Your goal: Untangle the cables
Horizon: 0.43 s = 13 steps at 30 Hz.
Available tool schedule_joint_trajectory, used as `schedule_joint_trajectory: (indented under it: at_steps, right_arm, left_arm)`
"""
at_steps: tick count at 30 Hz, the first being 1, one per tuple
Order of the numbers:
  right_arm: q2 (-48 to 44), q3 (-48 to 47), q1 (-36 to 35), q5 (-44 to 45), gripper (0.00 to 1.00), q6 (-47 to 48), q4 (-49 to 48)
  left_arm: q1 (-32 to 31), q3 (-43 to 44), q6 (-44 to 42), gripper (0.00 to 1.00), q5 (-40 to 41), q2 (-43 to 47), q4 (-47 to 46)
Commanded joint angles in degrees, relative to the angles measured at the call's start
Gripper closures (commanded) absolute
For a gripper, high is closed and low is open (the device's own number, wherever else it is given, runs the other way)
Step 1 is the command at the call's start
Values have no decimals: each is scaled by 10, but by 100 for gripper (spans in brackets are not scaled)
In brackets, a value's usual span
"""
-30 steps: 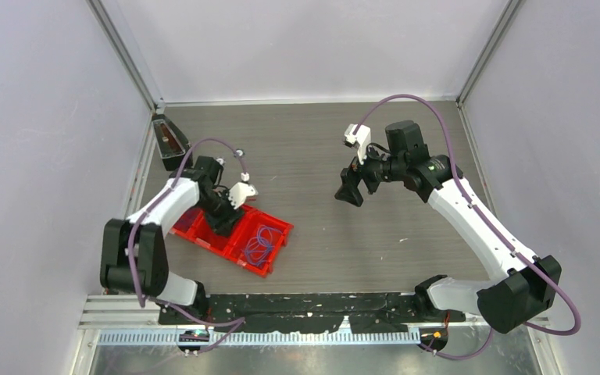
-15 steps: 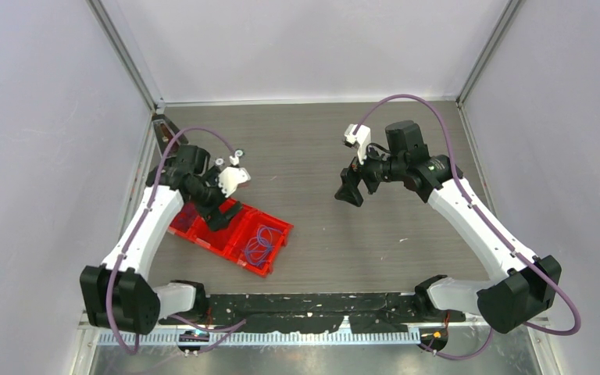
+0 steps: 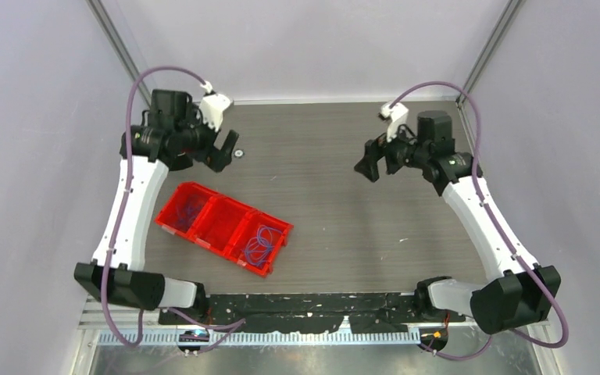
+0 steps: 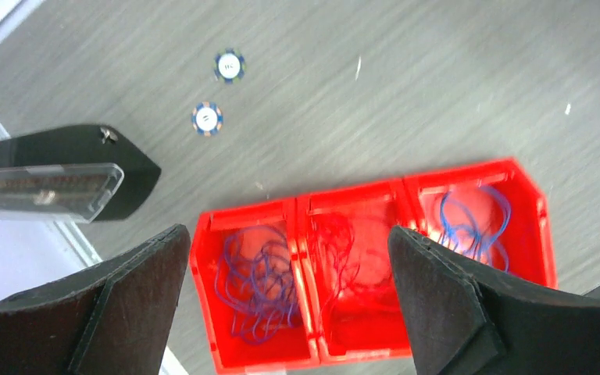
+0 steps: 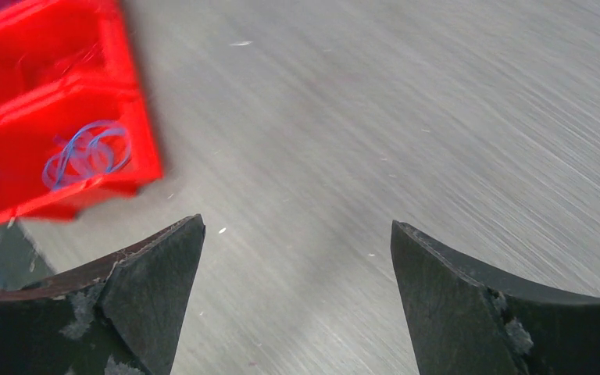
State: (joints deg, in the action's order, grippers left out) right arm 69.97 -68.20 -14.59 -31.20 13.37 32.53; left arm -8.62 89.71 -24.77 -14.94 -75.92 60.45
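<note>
Grey wood-grain table [image 3: 336,226]: the rigid red three-bin plastic tray [image 3: 241,208] lies at 8 o'clock. The left gripper [image 3: 220,150] at 10 o'clock and the right gripper [image 3: 367,162] at 2 o'clock hover spread wide, holding nothing. The thin, limp, curly wire cables [image 4: 259,285] lie in the tray, one colour per bin: purple, red, blue. Sorting appears complete. Verify that no strand crosses a divider.

The top view overlooks the whole surface [image 3: 336,219] from behind. Wrist views face down past left claw [image 4: 287,234] and right claw [image 5: 297,225], seemingly high up, sharing the red tray [image 4: 303,234].
</note>
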Motion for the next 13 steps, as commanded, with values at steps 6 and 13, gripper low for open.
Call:
schedule_joint_trajectory:
  at_steps: [6,13]
  right_arm:
    - [-13,78,175,69,5,-97,-98]
    - [-13,133,222,65,5,-75,-104]
  left_arm:
    - [2,67,184,0,4,-128,9]
    - [2,4,203,0,20,-119,-37]
